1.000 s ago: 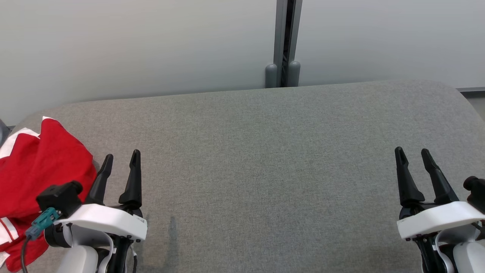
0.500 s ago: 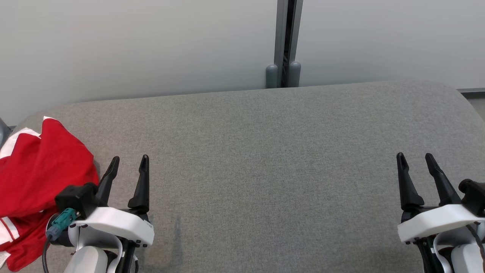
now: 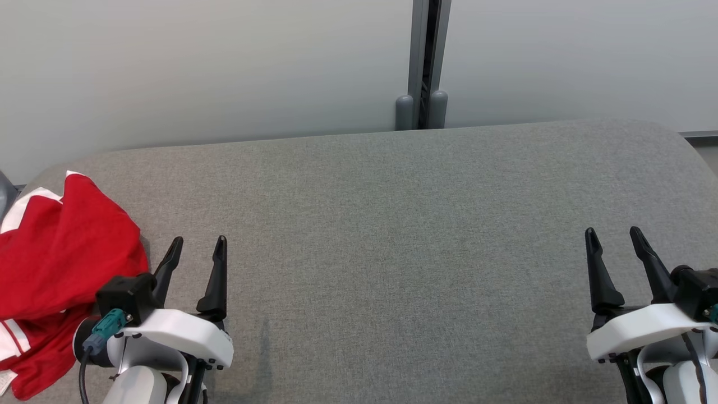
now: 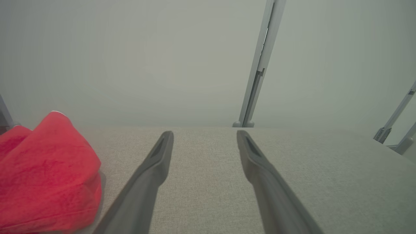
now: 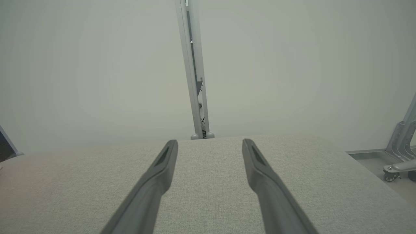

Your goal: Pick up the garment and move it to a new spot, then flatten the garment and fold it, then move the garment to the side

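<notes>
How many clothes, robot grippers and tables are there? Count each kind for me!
Clothes: 1, the red garment
Grippers: 2, the left gripper and the right gripper, both open
Tables: 1, the grey table
Total: 4

The red garment runs off the left edge, partly hidden behind the left claw.

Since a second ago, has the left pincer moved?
Yes. In the head view the left pincer has slid a little right and back toward the robot, away from the red garment, which has stayed put.
</notes>
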Motion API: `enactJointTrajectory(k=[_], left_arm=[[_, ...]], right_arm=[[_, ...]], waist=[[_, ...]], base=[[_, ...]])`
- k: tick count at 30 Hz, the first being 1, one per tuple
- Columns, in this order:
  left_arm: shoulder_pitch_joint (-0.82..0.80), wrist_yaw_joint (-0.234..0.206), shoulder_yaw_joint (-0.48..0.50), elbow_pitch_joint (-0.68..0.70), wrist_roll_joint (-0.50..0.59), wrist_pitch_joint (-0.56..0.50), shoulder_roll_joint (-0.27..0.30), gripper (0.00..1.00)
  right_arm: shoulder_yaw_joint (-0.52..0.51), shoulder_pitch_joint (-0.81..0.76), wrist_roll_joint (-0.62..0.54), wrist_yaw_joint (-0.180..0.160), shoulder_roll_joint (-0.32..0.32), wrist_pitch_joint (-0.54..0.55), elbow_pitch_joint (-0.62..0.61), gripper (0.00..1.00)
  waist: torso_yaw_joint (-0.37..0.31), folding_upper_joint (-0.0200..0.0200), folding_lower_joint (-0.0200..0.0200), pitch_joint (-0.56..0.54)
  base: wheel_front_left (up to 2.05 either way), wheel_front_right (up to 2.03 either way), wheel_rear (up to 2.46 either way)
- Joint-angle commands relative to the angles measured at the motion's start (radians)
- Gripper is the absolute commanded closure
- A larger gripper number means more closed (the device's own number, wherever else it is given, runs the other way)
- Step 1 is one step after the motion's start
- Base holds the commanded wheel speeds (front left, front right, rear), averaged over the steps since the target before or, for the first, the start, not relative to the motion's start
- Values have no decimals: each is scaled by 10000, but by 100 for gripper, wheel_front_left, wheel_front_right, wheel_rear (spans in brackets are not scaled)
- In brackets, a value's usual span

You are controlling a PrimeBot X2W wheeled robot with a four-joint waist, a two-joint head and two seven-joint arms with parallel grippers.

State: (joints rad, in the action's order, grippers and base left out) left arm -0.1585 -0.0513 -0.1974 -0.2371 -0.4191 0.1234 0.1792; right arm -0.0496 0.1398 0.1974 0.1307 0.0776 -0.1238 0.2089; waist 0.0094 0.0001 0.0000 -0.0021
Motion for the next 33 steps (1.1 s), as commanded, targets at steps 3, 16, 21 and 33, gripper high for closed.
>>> enactJointTrajectory(k=[3, 16, 21, 33], left_arm=[[-245, -92, -42, -3, 241, -43, 120, 0], [-318, -305, -178, -178, 604, 4, 129, 0], [-349, -363, -251, -227, 771, 29, 163, 0], [-394, -467, -330, -228, 800, -36, 144, 0]], right_arm=[[-144, 158, -225, 0, -6, -37, -4, 0], [-242, 100, -841, 0, -109, -38, 45, 0], [-258, 119, -1059, 0, -119, -93, 41, 0], [-299, 152, -1102, 0, -159, -194, 160, 0]], waist=[[3, -1, 0, 11], [43, -1, 0, 32], [63, -1, 0, 32], [158, -1, 0, 19]], base=[[0, 0, 0], [0, 0, 0], [0, 0, 0], [0, 0, 0]])
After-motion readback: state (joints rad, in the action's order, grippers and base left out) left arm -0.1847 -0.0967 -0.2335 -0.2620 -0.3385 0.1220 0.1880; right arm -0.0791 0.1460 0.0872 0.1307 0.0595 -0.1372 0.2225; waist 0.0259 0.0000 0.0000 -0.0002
